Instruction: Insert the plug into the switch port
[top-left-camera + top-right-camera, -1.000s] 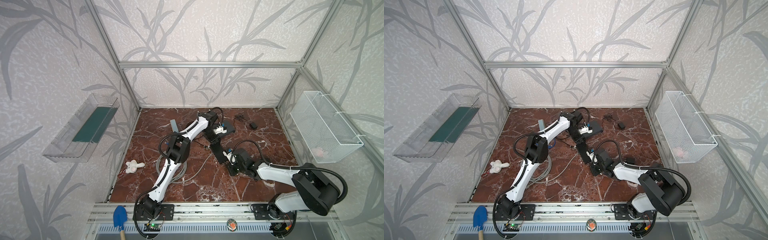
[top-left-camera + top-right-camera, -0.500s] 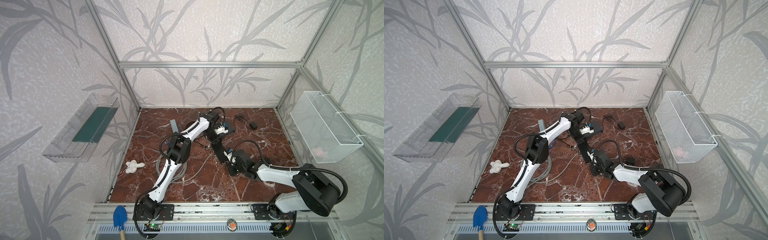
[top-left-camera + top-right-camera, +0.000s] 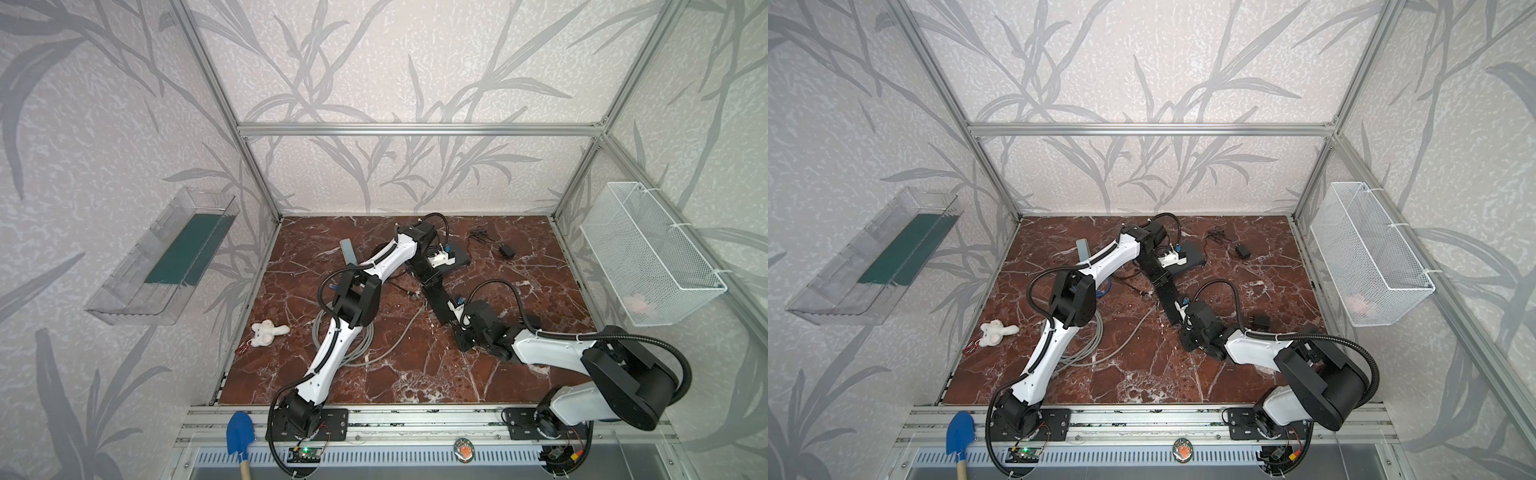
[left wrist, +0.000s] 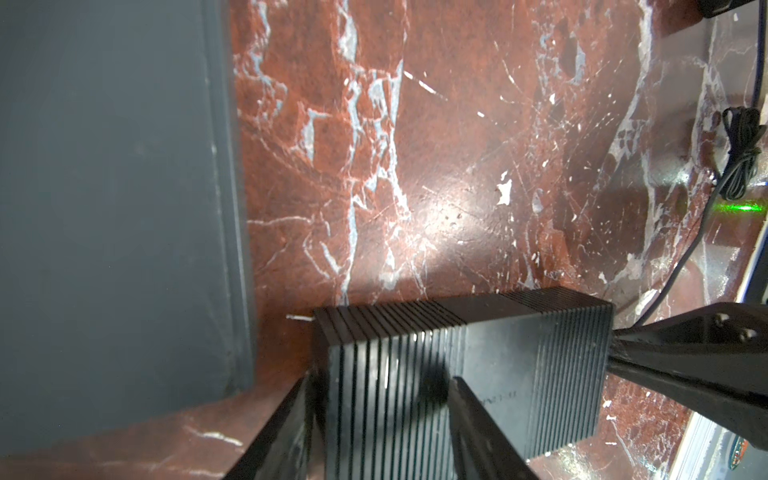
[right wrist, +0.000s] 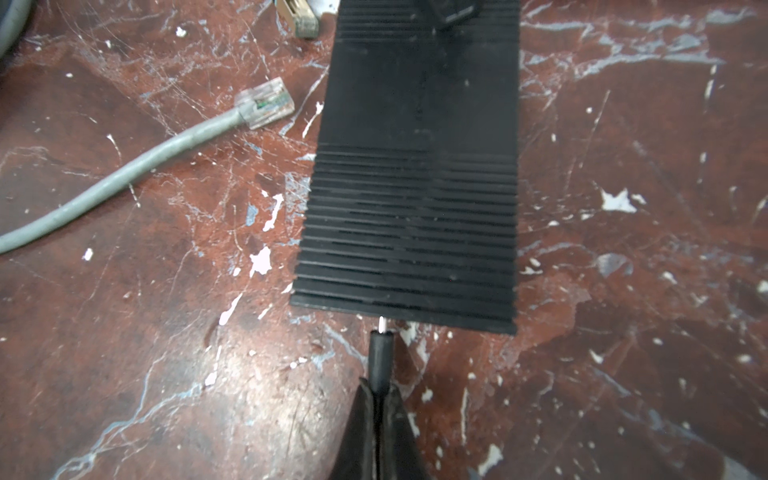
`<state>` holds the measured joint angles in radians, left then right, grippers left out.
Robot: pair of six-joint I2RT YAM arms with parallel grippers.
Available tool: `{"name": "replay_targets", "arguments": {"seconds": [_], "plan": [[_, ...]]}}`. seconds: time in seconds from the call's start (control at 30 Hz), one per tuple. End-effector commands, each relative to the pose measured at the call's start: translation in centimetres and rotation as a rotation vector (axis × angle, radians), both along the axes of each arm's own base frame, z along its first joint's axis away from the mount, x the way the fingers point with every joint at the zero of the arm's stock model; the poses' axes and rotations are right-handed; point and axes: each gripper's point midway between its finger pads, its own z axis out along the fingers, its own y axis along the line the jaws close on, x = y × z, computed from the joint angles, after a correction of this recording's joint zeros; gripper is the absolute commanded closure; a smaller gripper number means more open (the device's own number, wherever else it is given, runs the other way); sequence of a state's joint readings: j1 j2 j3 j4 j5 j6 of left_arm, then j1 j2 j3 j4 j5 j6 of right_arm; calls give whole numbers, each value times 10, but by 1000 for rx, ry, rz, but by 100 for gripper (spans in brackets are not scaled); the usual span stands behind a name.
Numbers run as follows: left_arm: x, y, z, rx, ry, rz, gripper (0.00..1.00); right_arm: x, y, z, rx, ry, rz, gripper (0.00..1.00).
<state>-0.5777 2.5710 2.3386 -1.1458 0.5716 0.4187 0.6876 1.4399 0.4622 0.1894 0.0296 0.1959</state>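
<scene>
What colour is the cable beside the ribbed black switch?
Grey round cable; best in the right wrist view.

Left arm (image 3: pixel 332 361): we stretch it far forward, elbow raised, wrist folded back toward our base.
Left gripper (image 4: pixel 380 378): our jaws stand apart.
Right arm (image 3: pixel 548 353): we hold it low, forearm reaching toward the middle.
Right gripper (image 5: pixel 376 392): our 2 fingers are pinched onto the plug (image 5: pixel 380 353).

No legible text; faint marking on switch (image 4: pixel 519 374) unreadable.
</scene>
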Motion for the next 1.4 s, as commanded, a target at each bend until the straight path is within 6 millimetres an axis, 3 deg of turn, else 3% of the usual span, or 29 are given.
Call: {"name": "replay_targets", "arguments": {"seconds": [0.0,0.17,0.43,1.0,1.17,1.37], "plan": [[-86,4,-26,92,327,-73,49,36,-13,11,-11,-139,-140,94],[-99,0,-27,88,346,-79,50,43,-8,8,-8,-159,-132,94],[-117,-2,-31,110,374,-86,51,52,-8,24,-4,-222,-145,92],[-143,9,-30,143,444,-79,53,58,-13,12,20,-222,-219,89],[-119,20,-39,209,372,-5,53,50,-16,19,9,-194,-196,86],[-86,35,-44,276,284,113,52,31,-22,19,-22,-81,-152,68]]}}
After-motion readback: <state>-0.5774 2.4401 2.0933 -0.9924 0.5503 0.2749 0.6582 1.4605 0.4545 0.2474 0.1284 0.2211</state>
